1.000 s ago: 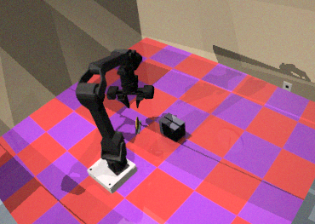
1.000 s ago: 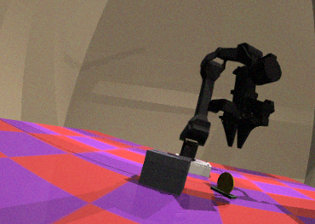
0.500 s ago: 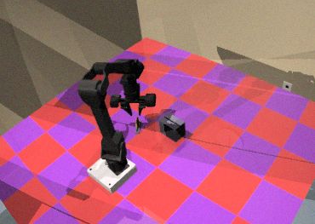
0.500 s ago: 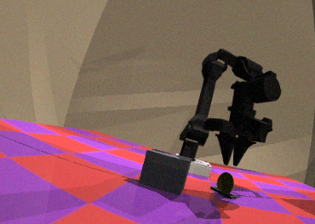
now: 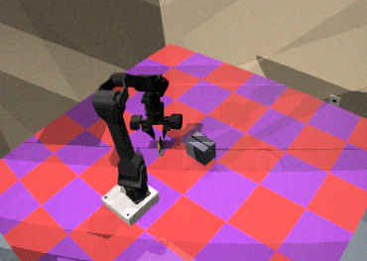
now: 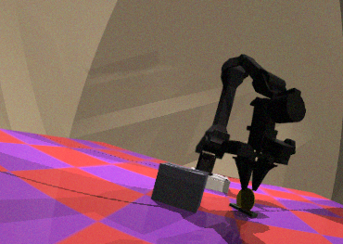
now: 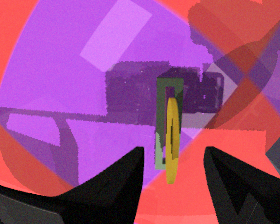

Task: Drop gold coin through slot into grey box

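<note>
The gold coin (image 5: 160, 145) (image 6: 246, 199) (image 7: 171, 112) stands upright on its edge in the dark-green holder (image 5: 160, 154) (image 6: 251, 213) (image 7: 160, 110). In the wrist view it is seen nearly edge-on. My gripper (image 5: 159, 137) (image 6: 250, 188) (image 7: 174, 154) is partly open with nothing between its fingers. It points down, with its fingertips just above the coin's top and one finger on each side of the coin's line in the wrist view. The closed grey box (image 5: 200, 149) (image 6: 178, 187) stands beside the holder. Its narrow dark slot shows on the lid in the top view.
The arm's white base (image 5: 124, 204) (image 6: 219, 184) stands on the red and purple checkered surface, behind the box in the exterior view. A dark corner, apparently of the box, shows at the right edge of the wrist view. Shadows of the arm fall around the holder.
</note>
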Available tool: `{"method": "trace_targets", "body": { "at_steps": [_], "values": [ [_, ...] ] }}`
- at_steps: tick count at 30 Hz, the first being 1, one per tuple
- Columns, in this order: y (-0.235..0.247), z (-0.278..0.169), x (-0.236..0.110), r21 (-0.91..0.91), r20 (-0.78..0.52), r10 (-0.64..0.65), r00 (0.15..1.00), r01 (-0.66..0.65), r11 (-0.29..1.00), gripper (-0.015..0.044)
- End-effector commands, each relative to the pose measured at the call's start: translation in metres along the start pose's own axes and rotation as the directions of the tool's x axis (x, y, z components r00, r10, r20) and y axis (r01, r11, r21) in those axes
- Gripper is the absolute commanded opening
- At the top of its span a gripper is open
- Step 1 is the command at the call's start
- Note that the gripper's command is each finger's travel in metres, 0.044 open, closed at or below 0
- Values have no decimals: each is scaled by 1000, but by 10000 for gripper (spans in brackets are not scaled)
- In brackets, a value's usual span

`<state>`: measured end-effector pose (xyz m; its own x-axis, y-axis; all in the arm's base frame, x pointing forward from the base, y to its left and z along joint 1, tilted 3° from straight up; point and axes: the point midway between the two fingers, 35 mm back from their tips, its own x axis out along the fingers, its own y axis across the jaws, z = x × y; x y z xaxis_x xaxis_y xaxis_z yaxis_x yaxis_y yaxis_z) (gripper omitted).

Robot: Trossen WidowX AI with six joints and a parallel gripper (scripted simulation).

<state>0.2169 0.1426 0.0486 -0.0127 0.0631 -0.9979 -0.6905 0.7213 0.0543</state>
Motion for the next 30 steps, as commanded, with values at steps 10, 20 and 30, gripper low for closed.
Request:
{"method": "trace_targets", "body": {
  "at_steps": [10, 20, 30],
  "values": [
    [0, -1, 21, 3, -3, -3, 1000, 3, 1000, 161],
    [0, -3, 36, 3, -3, -3, 1000, 3, 1000, 161],
    [0, -3, 41, 3, -3, -3, 1000, 3, 1000, 29]
  ]
}}
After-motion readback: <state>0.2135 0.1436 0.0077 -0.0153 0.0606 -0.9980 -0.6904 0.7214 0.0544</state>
